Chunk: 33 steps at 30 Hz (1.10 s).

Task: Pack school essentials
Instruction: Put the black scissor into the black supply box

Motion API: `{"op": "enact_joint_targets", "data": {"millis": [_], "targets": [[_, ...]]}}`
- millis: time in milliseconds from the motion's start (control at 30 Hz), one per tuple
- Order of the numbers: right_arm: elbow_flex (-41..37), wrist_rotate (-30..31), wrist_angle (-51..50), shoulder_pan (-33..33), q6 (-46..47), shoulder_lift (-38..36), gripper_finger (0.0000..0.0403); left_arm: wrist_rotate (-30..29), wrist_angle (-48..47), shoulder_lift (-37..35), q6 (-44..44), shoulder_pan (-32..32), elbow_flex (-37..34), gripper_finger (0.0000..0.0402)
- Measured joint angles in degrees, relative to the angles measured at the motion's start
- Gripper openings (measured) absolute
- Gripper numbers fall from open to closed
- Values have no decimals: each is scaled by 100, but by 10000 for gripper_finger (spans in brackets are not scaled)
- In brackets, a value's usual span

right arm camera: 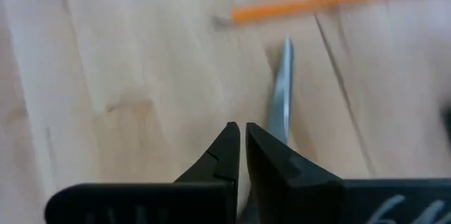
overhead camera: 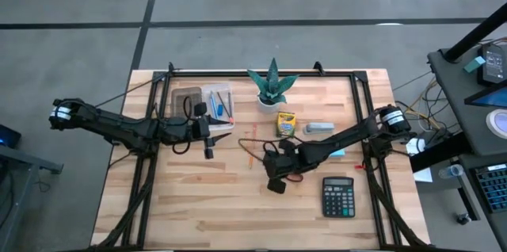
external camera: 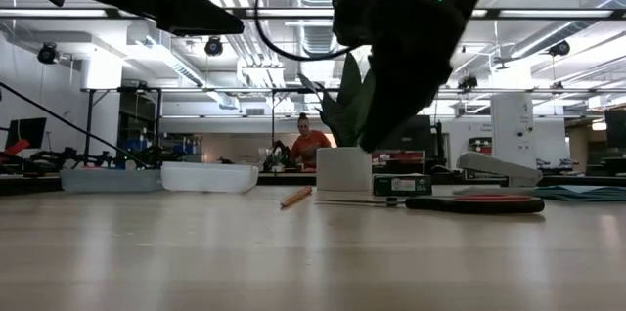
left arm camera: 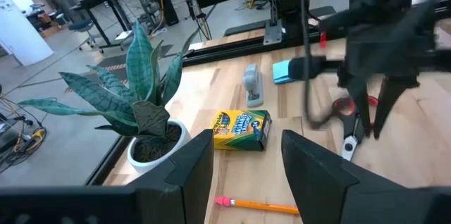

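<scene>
Two dark fingers [right arm camera: 243, 155] of the right gripper [overhead camera: 273, 174] fill the near edge of the right wrist view, pressed together with nothing between them. Just beyond their tips the silver blade of the scissors [right arm camera: 282, 90] lies flat on the wooden surface [overhead camera: 238, 212], and past it an orange pencil [right arm camera: 317, 2] lies crosswise. From above, this gripper hangs over the middle of the surface, with the scissors' red handles [left arm camera: 345, 106] close by it.

Behind them stand the yellow-green crayon box [overhead camera: 285, 122] and a grey stapler [overhead camera: 319, 128], with the potted plant [overhead camera: 272, 85] farther back. A light-blue sticky-note pad [left arm camera: 283, 71] lies near the stapler. A calculator [overhead camera: 338, 196] sits at the front right.

At the left, the left gripper [overhead camera: 208, 143] hangs above the surface just in front of a clear tray [overhead camera: 202, 100] holding pens; its fingers [left arm camera: 187, 175] stand spread and empty, facing the crayon box. A person sits far off in the room behind [external camera: 310, 143].
</scene>
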Motion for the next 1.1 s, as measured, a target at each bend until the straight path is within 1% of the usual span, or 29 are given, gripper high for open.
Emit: {"op": "enact_joint_targets", "data": {"millis": [100, 200, 333, 400, 500, 567, 933, 1033, 1100], "targets": [[-516, 362, 723, 37, -648, 0, 17, 0, 0, 0, 0, 0, 0, 151], [-1049, 539, 1413, 30, -935, 0, 17, 0, -2, 0, -4, 0, 0, 151], [-1489, 569, 2596, 24, -1358, 0, 18, 0, -1, 0, -6, 0, 0, 151], [-1591, 571, 2926, 1, -1496, -9, 18, 0, -2, 0, -7, 0, -1, 151], [-1624, 556, 2908, -142, -1296, -9, 24, 1, 0, 0, -9, 0, -2, 151], [-1624, 588, 2889, -203, -1181, -9, 38, 2, 0, 2, -9, 0, -2, 151], [-1711, 577, 2662, -198, -1464, -11, 167, 2, 0, 9, -24, 0, -2, 151], [-1774, 655, 2681, -205, -1478, -11, 191, 0, 2, 9, -24, -1, -2, 151], [-1840, 689, 2692, -210, -1463, -11, 199, 2, 0, 9, -24, 0, -2, 151]]}}
